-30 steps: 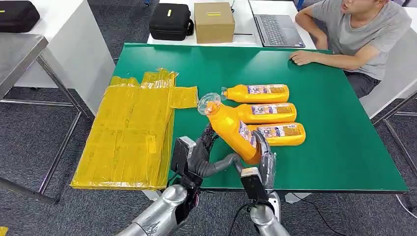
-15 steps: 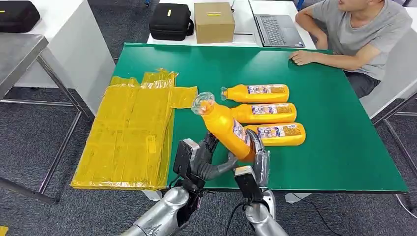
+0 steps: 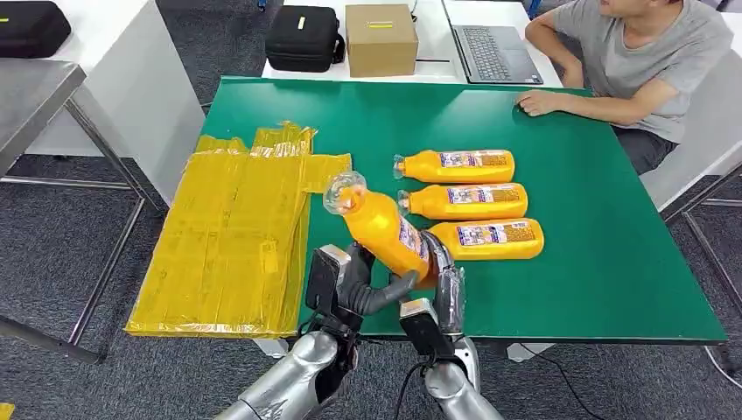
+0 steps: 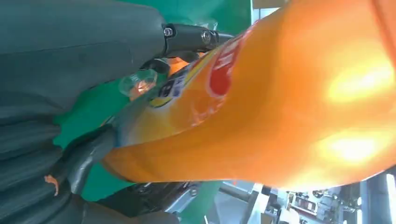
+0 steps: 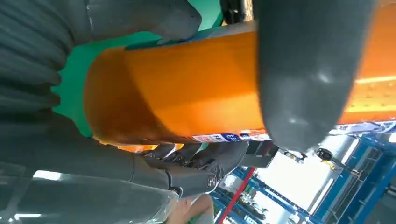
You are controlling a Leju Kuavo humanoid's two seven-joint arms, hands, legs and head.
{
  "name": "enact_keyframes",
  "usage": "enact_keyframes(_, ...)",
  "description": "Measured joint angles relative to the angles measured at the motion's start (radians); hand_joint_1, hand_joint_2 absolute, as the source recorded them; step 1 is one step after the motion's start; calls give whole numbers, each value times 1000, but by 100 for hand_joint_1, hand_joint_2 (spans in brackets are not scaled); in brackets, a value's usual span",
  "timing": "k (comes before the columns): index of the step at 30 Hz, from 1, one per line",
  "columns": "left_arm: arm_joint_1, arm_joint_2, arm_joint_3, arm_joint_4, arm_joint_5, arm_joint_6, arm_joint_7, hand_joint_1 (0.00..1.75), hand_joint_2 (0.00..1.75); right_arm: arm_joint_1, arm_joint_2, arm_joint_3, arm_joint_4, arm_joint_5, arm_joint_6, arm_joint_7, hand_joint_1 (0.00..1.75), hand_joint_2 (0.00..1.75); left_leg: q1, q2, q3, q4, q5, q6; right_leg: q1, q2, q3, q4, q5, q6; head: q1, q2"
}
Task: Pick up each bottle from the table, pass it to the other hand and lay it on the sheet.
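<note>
Orange bottle (image 3: 385, 232) tilted above table (image 3: 612, 262) near edge, base gripped in right hand. Right hand (image 3: 442, 278) fingers wrap base; left hand (image 3: 354, 280) thumb and fingers stand open on opposite side. Sheet (image 3: 227, 236) beyond left hand.

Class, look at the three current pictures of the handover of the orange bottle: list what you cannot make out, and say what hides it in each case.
1. Base of the held orange plastic bottle: head view, hidden by the left hand and right hand.
2. Its label text: left wrist view, blurred, too close.
3. Yellow plastic sheet left side: overhangs the green table edge.
</note>
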Motion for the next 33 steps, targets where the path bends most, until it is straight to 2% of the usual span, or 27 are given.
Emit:
enact_keyframes(12, 0, 1, 3, -12, 1, 32, -26, 0, 175, 27, 0, -17, 2, 35, 0, 0, 175, 175, 0, 0, 0, 0, 0, 0, 0, 0, 0, 0, 0, 0, 0, 0)
enact_keyframes(18, 0, 1, 6, -14, 8, 13, -16, 0, 175, 39, 5, -42, 2, 127, 0, 0, 175, 175, 0, 0, 0, 0, 0, 0, 0, 0, 0, 0, 0, 0, 0, 0)
enact_keyframes(26, -1, 1, -6, -14, 83, -87, 89, 0, 175, 49, 17, -81, 12, 172, 0, 3, 175, 175, 0, 0, -1, 0, 0, 0, 0, 0, 0, 0, 0, 0, 0, 0)
enact_keyframes(31, -4, 1, -29, -14, 118, -94, 108, 0, 175, 50, 21, -92, 12, 169, 0, 2, 175, 175, 0, 0, -1, 0, 0, 0, 0, 0, 0, 0, 0, 0, 0, 0)
enact_keyframes(33, -7, 1, -40, -14, 155, -87, 111, 5, 175, 50, 25, -92, 12, 163, 0, 2, 175, 175, 0, 0, -1, 0, 0, 0, 0, 0, 0, 0, 0, 0, 0, 0)
